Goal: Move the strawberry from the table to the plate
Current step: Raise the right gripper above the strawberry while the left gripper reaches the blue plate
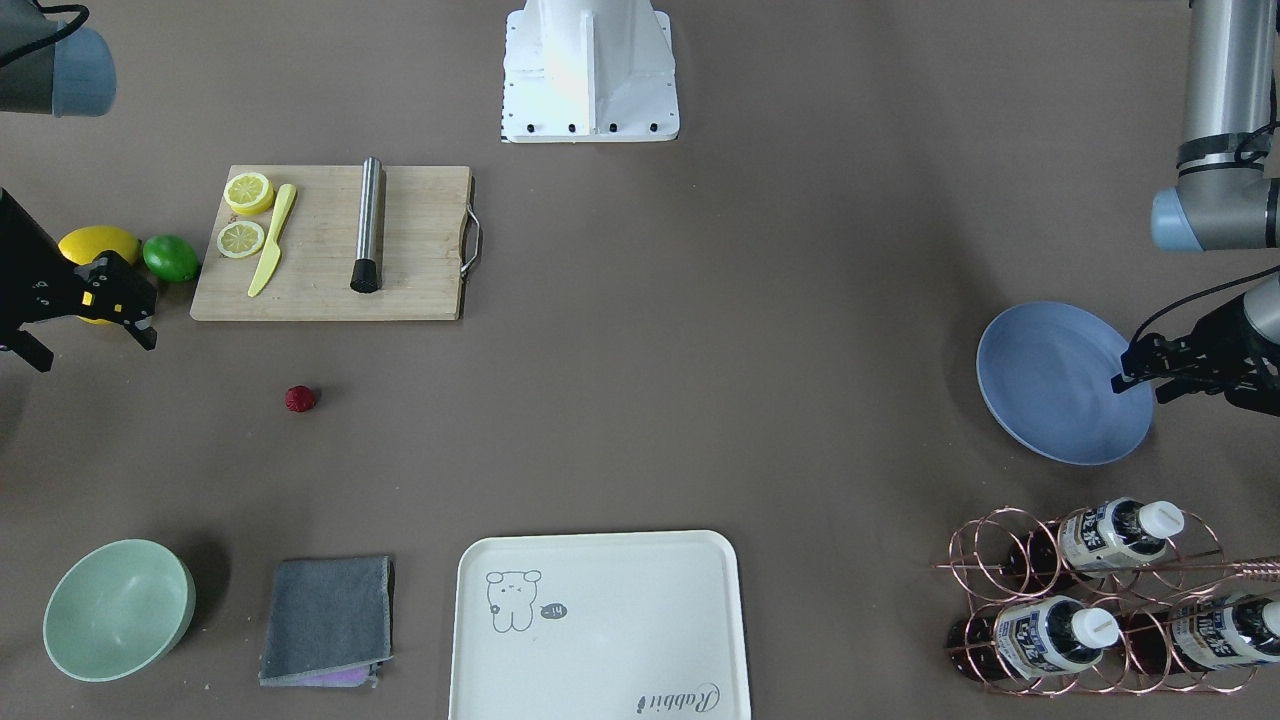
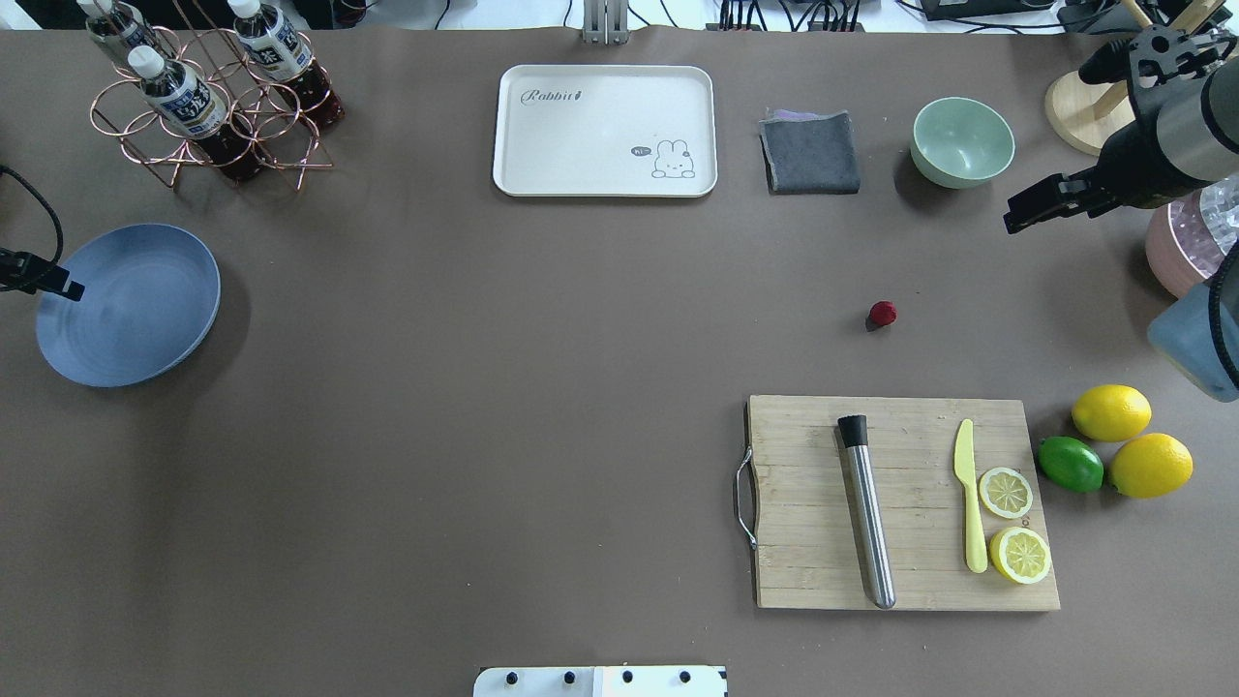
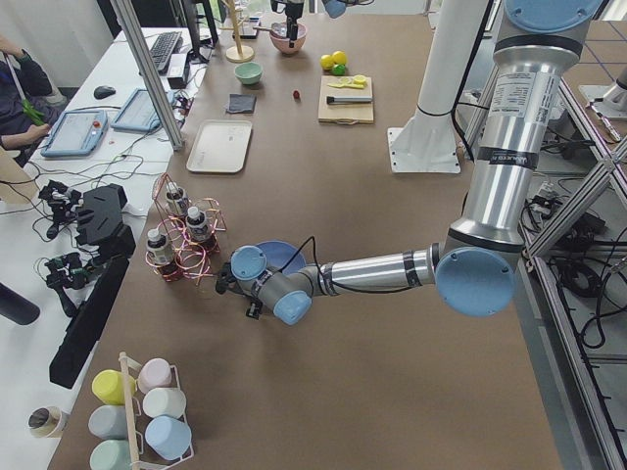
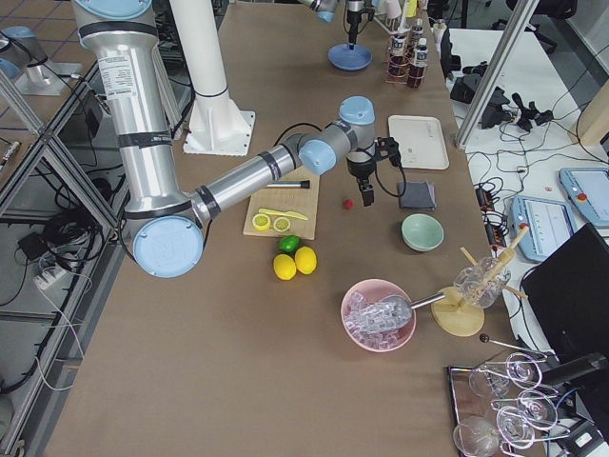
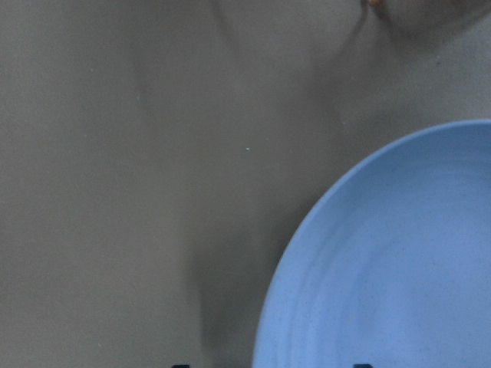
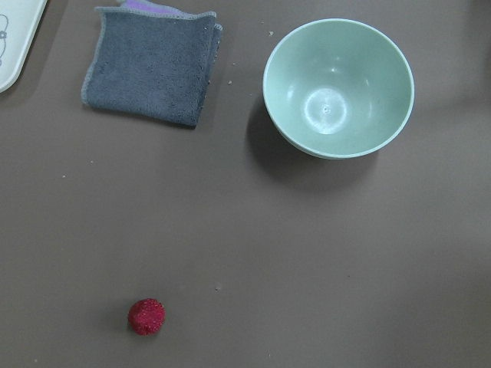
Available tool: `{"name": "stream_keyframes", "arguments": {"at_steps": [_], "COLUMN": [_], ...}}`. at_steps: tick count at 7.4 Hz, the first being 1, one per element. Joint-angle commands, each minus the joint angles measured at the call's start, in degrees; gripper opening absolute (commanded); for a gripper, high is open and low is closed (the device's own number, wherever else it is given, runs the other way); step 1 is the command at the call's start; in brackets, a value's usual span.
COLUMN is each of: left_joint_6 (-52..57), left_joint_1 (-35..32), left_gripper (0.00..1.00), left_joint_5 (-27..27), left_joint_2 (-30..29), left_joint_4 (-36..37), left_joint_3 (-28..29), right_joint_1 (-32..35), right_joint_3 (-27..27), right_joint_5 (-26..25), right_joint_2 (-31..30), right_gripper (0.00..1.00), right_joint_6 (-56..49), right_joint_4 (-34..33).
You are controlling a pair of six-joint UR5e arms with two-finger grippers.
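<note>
The strawberry [image 2: 882, 313], a small dark-red berry, lies alone on the brown table [image 2: 503, 407], between the cutting board and the grey cloth; the right wrist view also catches the strawberry [image 6: 146, 316] low and left. At the far left sits the blue plate [image 2: 126, 305], with nothing in it. My left gripper [image 2: 68, 287] hovers over the plate's outer rim, and its fingertips stand apart in the left wrist view, open. My right gripper [image 1: 95, 348] hangs open above the table beside the lemons, off to the side of the berry and holding nothing.
A wooden cutting board [image 2: 900, 503] carries a metal rod, a yellow knife and two lemon halves. Two lemons and a lime [image 2: 1070, 463] lie beside it. Along the far edge are a mint bowl [image 2: 962, 141], a grey cloth [image 2: 811, 153], a cream tray [image 2: 605, 131] and a bottle rack [image 2: 208, 106].
</note>
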Motion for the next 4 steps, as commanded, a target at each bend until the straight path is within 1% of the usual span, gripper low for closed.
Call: {"name": "stream_keyframes", "arguments": {"at_steps": [1, 2, 4], "left_joint_6": [0.0, -0.1, -1.2], "left_joint_1": [0.3, 0.3, -0.2], "left_gripper": [0.0, 0.0, 0.0], "left_joint_5": [-0.1, -0.2, -3.9], "left_joint_2": [0.1, 0.1, 0.1], "left_joint_4": [-0.3, -0.4, -1.1], "left_joint_3": [0.0, -0.3, -2.0], "right_joint_1": [-0.1, -0.1, -0.1], "right_joint_3": [0.0, 0.0, 0.0], "right_joint_5": [-0.1, -0.1, 0.0], "right_joint_2": [0.1, 0.1, 0.0], "right_gripper": [1.0, 1.0, 1.0], "right_joint_6": [0.0, 0.0, 0.0], "right_joint_4": [0.0, 0.0, 0.0]}}
